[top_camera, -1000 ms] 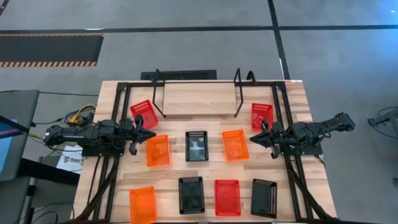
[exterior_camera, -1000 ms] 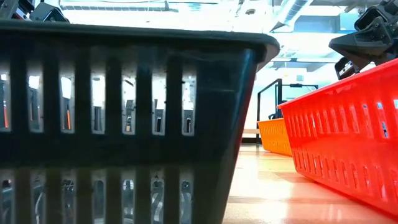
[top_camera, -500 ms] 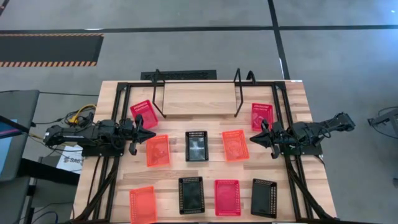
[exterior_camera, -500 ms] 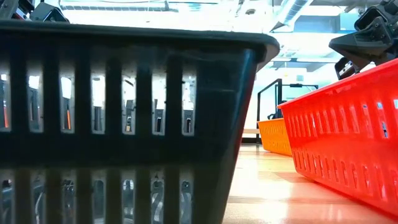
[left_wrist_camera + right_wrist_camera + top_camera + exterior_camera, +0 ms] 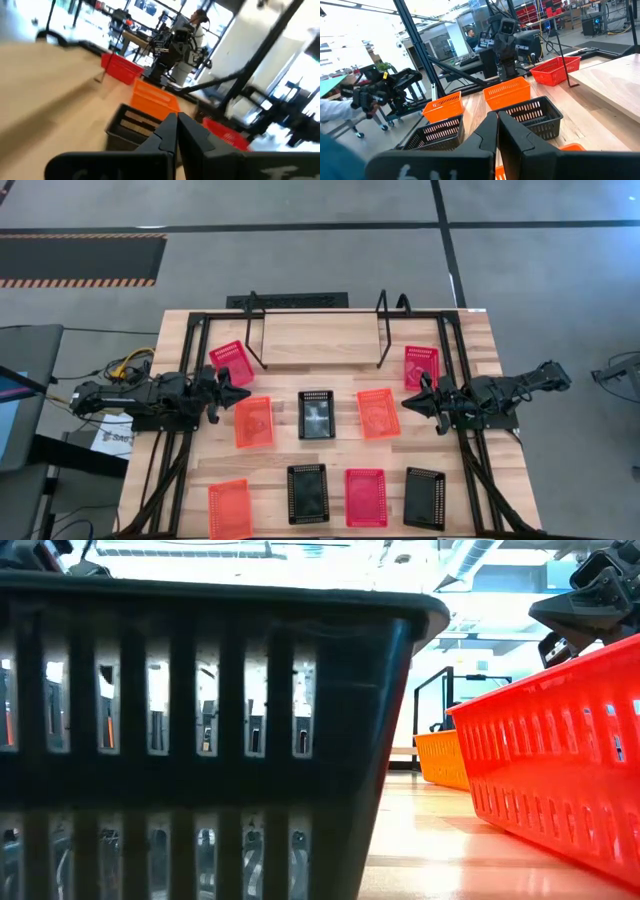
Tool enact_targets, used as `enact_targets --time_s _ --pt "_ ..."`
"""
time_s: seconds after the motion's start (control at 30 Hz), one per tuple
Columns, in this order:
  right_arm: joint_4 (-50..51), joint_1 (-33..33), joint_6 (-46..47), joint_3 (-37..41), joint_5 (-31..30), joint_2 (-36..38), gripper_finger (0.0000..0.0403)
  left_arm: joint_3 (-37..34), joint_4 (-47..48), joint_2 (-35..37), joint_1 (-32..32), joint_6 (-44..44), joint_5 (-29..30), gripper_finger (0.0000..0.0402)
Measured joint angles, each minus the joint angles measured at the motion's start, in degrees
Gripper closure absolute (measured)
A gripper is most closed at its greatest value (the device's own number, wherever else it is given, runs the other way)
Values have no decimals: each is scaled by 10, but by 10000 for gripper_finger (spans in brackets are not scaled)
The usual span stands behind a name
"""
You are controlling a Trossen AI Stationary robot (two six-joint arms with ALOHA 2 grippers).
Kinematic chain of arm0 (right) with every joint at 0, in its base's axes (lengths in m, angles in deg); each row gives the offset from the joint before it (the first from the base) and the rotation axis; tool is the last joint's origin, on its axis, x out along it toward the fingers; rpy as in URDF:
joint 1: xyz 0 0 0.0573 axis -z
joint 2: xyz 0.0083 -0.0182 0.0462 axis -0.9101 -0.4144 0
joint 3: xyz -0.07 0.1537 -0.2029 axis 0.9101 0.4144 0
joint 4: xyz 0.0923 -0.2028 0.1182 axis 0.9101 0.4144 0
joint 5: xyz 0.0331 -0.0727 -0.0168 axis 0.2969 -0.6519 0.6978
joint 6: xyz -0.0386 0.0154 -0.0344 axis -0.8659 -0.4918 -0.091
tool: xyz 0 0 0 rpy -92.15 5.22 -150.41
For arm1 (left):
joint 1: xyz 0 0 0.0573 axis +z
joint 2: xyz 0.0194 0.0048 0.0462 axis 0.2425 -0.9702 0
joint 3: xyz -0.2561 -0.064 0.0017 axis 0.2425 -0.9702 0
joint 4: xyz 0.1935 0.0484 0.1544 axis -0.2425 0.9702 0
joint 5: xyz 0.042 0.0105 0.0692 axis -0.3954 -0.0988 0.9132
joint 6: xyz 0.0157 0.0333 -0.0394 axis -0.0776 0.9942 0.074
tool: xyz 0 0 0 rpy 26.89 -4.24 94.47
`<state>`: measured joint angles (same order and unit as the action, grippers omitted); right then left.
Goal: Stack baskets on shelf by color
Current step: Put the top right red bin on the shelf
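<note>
Black baskets [image 5: 317, 415], wire shelf [image 5: 318, 328] – unlabelled

Premises: a robotics lab or industrial workshop. Bare grey concrete floor [image 5: 300, 260] with a black-and-orange hazard-striped strip [image 5: 80, 280]. Exposed ceiling ducts [image 5: 470, 555]. Black rail frames [image 5: 427, 60], other robot arm stations [image 5: 507, 35], cluttered benches and a standing person [image 5: 199, 22] in the background.

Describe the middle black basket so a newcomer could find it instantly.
Start at the shelf along the table's far edge. Directly in front of it runs a row of three baskets; the black basket is the centre one. Both its neighbours are orange, and the other black baskets sit in the near row.
</note>
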<state>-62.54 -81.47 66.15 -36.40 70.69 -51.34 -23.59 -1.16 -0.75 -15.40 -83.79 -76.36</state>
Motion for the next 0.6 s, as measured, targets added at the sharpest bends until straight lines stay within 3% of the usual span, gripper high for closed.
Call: enact_targets --time_s 0.1,0.2,0.33,0.47,0.6 --pt "-12 4 1 0 0 0 365 0 -4 0 0 -102 18 401" --pt "-57 4 33 0 -8 0 365 0 -9 0 0 -145 48 401" --pt "-131 4 102 0 -73 0 365 0 -12 0 0 -145 68 401" --pt "-184 4 101 0 -107 0 365 0 -17 0 0 -145 100 401" --pt "-179 4 121 0 -161 0 365 0 -21 0 1 -128 134 401"
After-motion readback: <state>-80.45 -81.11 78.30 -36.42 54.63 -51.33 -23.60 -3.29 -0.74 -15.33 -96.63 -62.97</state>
